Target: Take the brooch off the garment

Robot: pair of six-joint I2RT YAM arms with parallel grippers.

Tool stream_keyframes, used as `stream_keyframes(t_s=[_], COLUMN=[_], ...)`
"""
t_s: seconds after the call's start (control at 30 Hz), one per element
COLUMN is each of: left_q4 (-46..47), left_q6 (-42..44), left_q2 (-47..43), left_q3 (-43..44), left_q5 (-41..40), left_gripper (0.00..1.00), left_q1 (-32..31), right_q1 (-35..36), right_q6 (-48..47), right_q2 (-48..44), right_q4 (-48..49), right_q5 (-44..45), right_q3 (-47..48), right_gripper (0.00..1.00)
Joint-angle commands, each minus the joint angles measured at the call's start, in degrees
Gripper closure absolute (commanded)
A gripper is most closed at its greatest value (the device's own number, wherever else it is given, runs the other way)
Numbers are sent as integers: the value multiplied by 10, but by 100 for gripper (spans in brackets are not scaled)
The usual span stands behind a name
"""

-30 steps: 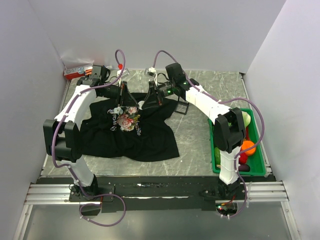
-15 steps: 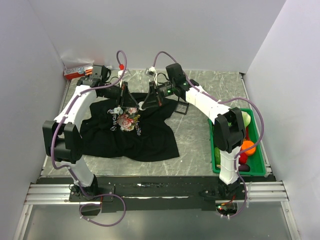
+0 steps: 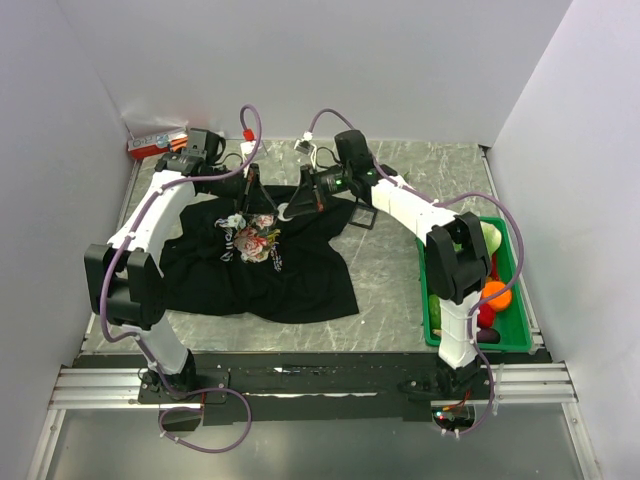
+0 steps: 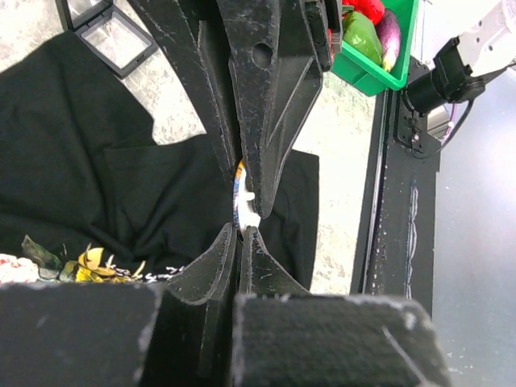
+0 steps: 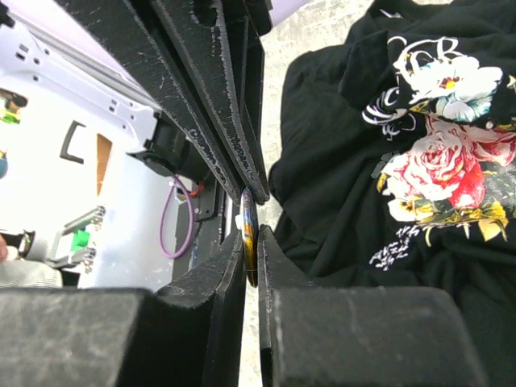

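- While the garment [image 3: 300,285] is lying spread on the table [image 3: 400,290], both arms are reaching in over its far half. Their tools are meeting tip to tip above the black cloth.
- The right gripper [image 5: 248,242] is pinching the brooch [image 5: 247,222]. In the right wrist view it is showing edge-on as a thin gold-rimmed disc, sitting deep between the two fingers.
- The left gripper [image 4: 240,235] is pressing its fingers together, leaving only a hairline slit between them.
- Its tips are touching the end of the brooch, where a small white tab is sticking out. Whether they are actually nipping that edge, I cannot tell.
- The brooch is hanging in the air over the shirt, raised off the cloth and held between the two sets of tips.
- The rose print [image 5: 439,165] is lying flat below, just beside the spot where the tools are meeting. Pink blooms, white swirls and yellowish leaves are showing.
- A small black box [image 4: 105,32] with a clear panel is sitting on the table just past the shirt's right edge.
- A green bin [image 3: 522,338] is standing at the table's right side, well apart from the shirt. It is holding red, green, orange and purple produce.
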Motion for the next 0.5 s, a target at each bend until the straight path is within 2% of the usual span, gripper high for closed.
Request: stream_keyframes(t_s=[0.0,0.47], left_q4=[-13,-3], left_q6=[24,27], left_q2=[-38,-38], left_q3=[14,-15], left_q5=[24,-12], left_gripper=[99,99], left_q1=[-13,-11], right_q1=[-22,-41], right_q6=[56,124], right_q2=[6,-14], right_q4=[76,162], right_q5=[13,-27], right_q3=[-6,-37], right_gripper=[86,80])
